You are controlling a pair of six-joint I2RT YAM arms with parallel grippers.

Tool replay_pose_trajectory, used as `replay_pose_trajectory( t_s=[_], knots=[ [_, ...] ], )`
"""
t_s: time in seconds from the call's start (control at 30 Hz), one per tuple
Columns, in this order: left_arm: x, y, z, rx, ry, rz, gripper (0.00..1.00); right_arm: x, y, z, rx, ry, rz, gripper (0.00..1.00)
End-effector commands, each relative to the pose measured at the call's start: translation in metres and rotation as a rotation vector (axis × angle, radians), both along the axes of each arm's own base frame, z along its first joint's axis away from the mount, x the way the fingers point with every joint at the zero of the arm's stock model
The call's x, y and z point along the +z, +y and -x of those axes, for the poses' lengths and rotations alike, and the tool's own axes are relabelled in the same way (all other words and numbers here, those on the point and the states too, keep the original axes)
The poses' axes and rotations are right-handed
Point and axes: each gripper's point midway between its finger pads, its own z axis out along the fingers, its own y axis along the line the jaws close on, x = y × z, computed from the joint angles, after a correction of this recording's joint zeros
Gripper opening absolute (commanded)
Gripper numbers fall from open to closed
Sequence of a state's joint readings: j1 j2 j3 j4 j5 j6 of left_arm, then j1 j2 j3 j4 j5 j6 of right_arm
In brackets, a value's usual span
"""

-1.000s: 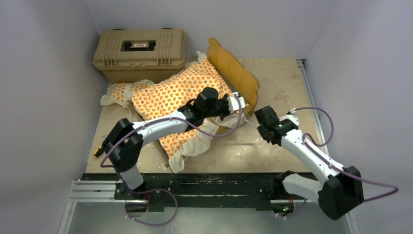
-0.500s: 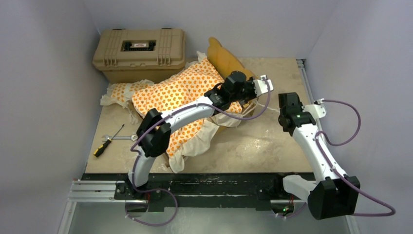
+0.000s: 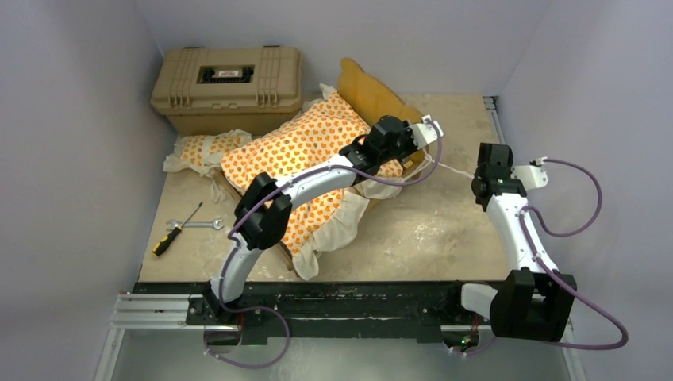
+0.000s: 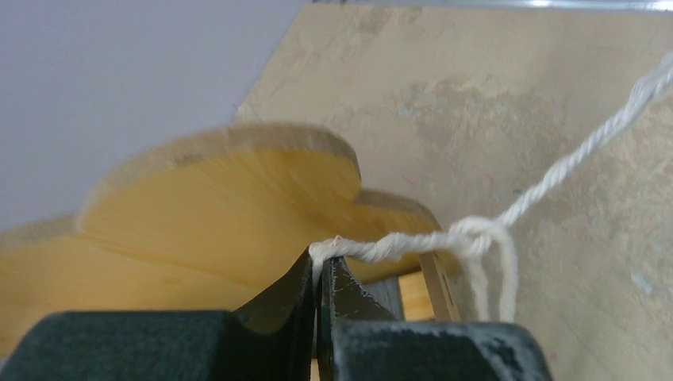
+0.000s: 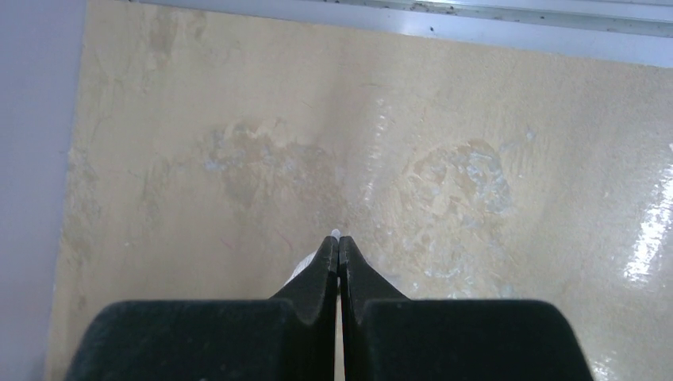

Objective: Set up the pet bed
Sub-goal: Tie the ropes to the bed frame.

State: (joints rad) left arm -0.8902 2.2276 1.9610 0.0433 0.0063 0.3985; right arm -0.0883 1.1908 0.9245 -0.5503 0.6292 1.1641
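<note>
The pet bed's light-wood scalloped headboard (image 3: pixel 373 95) (image 4: pixel 214 198) stands at the back of the table. Its orange-patterned, white-ruffled mattress cushion (image 3: pixel 301 155) lies slanted over the frame, under my left arm. The small matching pillow (image 3: pixel 202 149) sits to its left. A thin white string (image 3: pixel 454 169) (image 4: pixel 555 178) runs taut between my two grippers, with a knot (image 4: pixel 476 236) near the left one. My left gripper (image 3: pixel 428 155) (image 4: pixel 321 252) is shut on one end by the headboard's right end. My right gripper (image 3: pixel 478 178) (image 5: pixel 339 238) is shut, a white tip of string showing between its jaws.
A tan plastic hard case (image 3: pixel 226 83) stands at the back left. A yellow-handled screwdriver (image 3: pixel 176 234) and a wrench (image 3: pixel 194 225) lie near the front left. Walls close in on the left, back and right, and a metal rail (image 3: pixel 501 131) runs along the table's right edge.
My left gripper has swung right and back to the headboard's end. My right gripper has drawn away to the right. The string now stretches between them, and the cushion has shifted slightly right.
</note>
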Motion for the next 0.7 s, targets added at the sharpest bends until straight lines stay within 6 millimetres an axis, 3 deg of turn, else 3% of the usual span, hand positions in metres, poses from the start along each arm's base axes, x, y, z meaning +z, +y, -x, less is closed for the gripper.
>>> replay_pose_trajectory(
  t_s=[0.0, 0.03, 0.13, 0.27, 0.37, 0.5, 0.67],
  knots=[
    [0.06, 0.041, -0.009, 0.137, -0.077, 0.134, 0.0, -0.022, -0.014, 0.023, -0.031, 0.049, -0.009, 0.0],
    [0.068, 0.053, -0.01, 0.167, -0.086, 0.146, 0.0, -0.03, -0.019, 0.032, -0.051, 0.065, -0.017, 0.0],
    [0.065, 0.068, -0.006, 0.185, -0.092, 0.106, 0.0, -0.045, -0.027, 0.048, -0.089, 0.073, -0.061, 0.0],
    [0.053, 0.073, -0.003, 0.188, -0.083, 0.084, 0.0, -0.056, -0.011, 0.052, -0.009, 0.063, -0.118, 0.0],
    [0.055, 0.072, -0.007, 0.195, -0.105, 0.082, 0.0, -0.056, -0.004, 0.061, 0.025, 0.061, -0.13, 0.0],
    [0.057, 0.088, -0.03, 0.325, -0.176, 0.026, 0.0, -0.055, -0.008, 0.08, -0.008, 0.069, -0.092, 0.0],
    [0.018, 0.081, -0.063, 0.404, -0.189, -0.131, 0.0, -0.064, -0.006, 0.096, -0.044, 0.096, -0.108, 0.0]
  ],
)
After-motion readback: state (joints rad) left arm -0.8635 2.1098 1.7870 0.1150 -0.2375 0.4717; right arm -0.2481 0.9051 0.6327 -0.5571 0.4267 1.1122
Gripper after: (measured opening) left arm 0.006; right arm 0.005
